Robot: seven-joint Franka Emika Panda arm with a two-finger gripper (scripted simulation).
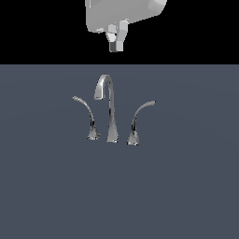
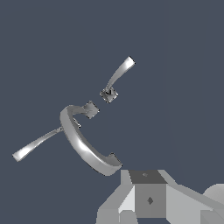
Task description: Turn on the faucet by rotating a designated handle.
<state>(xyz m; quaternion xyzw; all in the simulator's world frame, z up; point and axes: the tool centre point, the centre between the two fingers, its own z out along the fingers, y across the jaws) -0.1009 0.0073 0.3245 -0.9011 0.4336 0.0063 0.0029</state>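
The chrome faucet stands mid-scene in the exterior view, with a tall gooseneck spout (image 1: 110, 107) in its middle. The handle (image 1: 137, 122) stands at the exterior view's right of the spout, its tip pointing right. A thinner lever (image 1: 87, 119) arcs to the left. My gripper (image 1: 116, 45) hangs well above and in front of the faucet, touching nothing, its fingers together and empty. In the wrist view the gripper (image 2: 150, 194) is close to the spout's arc (image 2: 81, 142). Two levers (image 2: 118, 75) (image 2: 37, 146) spread to either side; I cannot tell which is the handle there.
The faucet stands on a plain dark grey-blue surface (image 1: 186, 186) that fills the lower part of the exterior view. The white body of the hand (image 1: 123, 11) is at the top edge against black.
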